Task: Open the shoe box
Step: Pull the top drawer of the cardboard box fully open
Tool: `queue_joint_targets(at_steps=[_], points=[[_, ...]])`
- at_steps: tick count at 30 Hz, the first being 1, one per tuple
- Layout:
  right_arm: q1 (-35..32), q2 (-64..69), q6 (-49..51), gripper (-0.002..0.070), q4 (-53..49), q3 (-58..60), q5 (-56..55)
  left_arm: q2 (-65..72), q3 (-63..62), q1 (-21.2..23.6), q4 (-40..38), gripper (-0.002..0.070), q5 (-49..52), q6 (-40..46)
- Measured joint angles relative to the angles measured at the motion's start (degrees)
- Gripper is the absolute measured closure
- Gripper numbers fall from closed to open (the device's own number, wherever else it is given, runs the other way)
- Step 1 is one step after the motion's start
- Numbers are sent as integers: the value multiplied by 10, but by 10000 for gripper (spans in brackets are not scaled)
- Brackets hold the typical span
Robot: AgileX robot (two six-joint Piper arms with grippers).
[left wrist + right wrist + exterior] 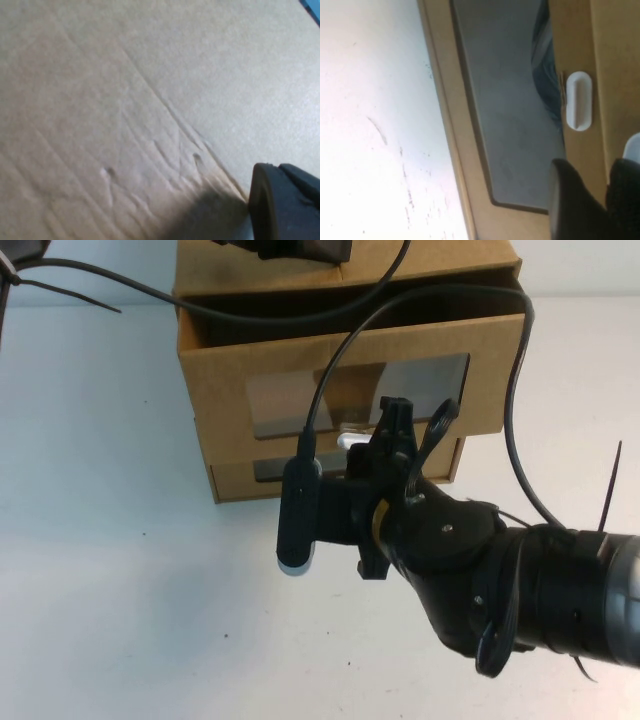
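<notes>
At the box [230,370] front, my right fingers [396,425] stand spread just beside the white tab [349,440], pinching nothing that I can see. The box sits at the far middle of the white bench [100,560], with a dark gap behind its windowed front panel. My left fingers [282,200] sit close over the cardboard top; spread or pressed together, I cannot tell.
</notes>
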Motion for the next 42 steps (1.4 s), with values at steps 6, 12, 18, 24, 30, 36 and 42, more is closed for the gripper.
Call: queue_joint_targets(at_steps=[6, 12, 18, 24, 30, 36, 42], points=[[0, -5, 8, 514, 34, -2, 4, 0, 0, 0, 0, 680, -1, 0], [0, -19, 8, 514, 60, -2, 4, 0, 0, 0, 0, 680, -1, 0], [0, -19, 8, 514, 53, -2, 4, 0, 0, 0, 0, 680, -2, 0], [0, -44, 8, 514, 68, -2, 9, 0, 0, 1, -3, 680, -3, 1], [-1, -58, -10, 514, 68, -2, 3, 1, 0, 4, -6, 680, -3, 1], [-3, -37, -16, 514, 55, -2, -8, 1, 1, 4, -6, 680, -3, 2], [-4, -23, -16, 514, 36, -2, -9, 1, 1, 4, -8, 680, -3, 2]])
